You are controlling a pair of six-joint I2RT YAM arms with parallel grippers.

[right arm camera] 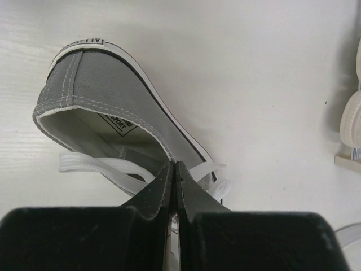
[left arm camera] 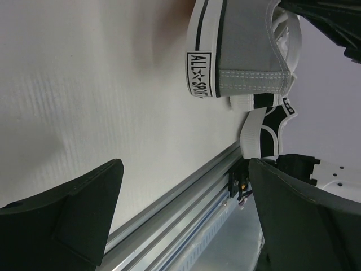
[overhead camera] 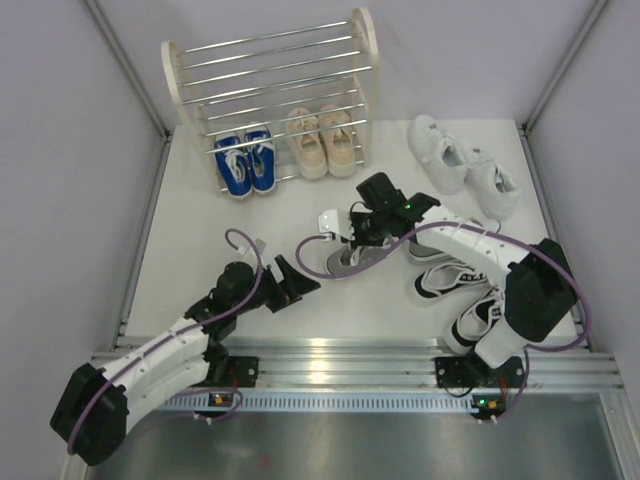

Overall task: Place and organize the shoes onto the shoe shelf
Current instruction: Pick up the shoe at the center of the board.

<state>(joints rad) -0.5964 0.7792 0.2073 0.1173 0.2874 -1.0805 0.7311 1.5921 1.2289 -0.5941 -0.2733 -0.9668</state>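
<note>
The shoe shelf (overhead camera: 270, 75) stands at the back, with the blue pair (overhead camera: 245, 165) and the beige pair (overhead camera: 322, 140) on its lowest tier. A grey shoe (overhead camera: 345, 262) with a white sole hangs from my right gripper above mid-table. It also shows in the right wrist view (right arm camera: 107, 84) and the left wrist view (left arm camera: 248, 51). My right gripper (overhead camera: 360, 232) (right arm camera: 174, 166) is shut on the grey shoe's collar edge beside the laces. My left gripper (overhead camera: 300, 283) (left arm camera: 186, 209) is open and empty, just left of the shoe's heel.
The white pair (overhead camera: 465, 165) lies at the back right. Black-and-white shoes (overhead camera: 455, 280) (left arm camera: 265, 130) lie under my right arm near the front rail (overhead camera: 340, 355). Beige toes (right arm camera: 354, 121) show at the right edge of the right wrist view. Grey walls close both sides.
</note>
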